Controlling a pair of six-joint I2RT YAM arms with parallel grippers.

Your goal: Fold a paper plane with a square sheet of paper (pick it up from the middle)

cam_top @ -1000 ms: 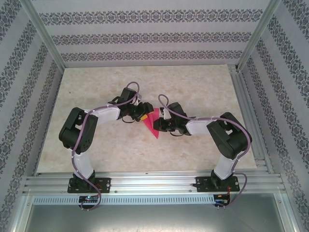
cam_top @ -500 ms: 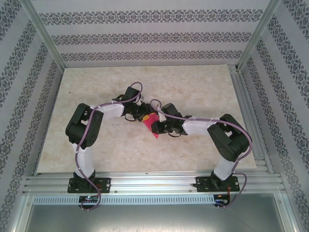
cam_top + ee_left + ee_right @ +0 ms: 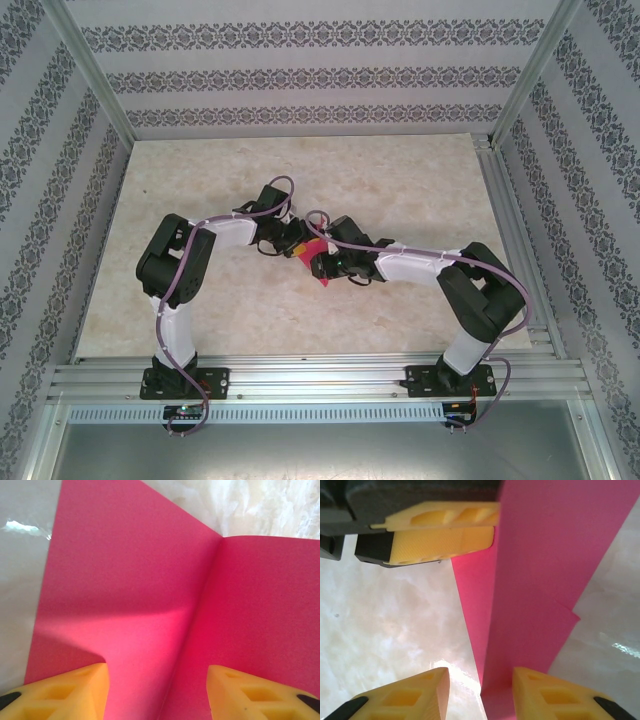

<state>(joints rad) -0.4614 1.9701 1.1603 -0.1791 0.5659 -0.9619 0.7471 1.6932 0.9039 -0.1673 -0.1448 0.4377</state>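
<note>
The pink sheet of paper (image 3: 318, 262) lies partly folded at the table's middle, between the two wrists. In the left wrist view the sheet (image 3: 150, 595) shows a sharp crease running up from between the fingers, one side bent upward. My left gripper (image 3: 296, 243) (image 3: 156, 692) is open, its yellow fingertips (image 3: 65, 690) straddling the crease. My right gripper (image 3: 324, 264) (image 3: 480, 695) is open too, and an upright flap of the sheet (image 3: 540, 580) stands between its fingers, close to the right finger (image 3: 560, 697). Both left fingers appear at the top of the right wrist view, against the flap.
The marble-patterned table top (image 3: 400, 190) is bare around the arms. Aluminium rails (image 3: 320, 375) border the near edge and the right side (image 3: 520, 260). Patterned walls enclose the back and both sides.
The left gripper has come down over the paper; the right one opened wider. Less of the pink sheet shows from above, and a flap has come up.
</note>
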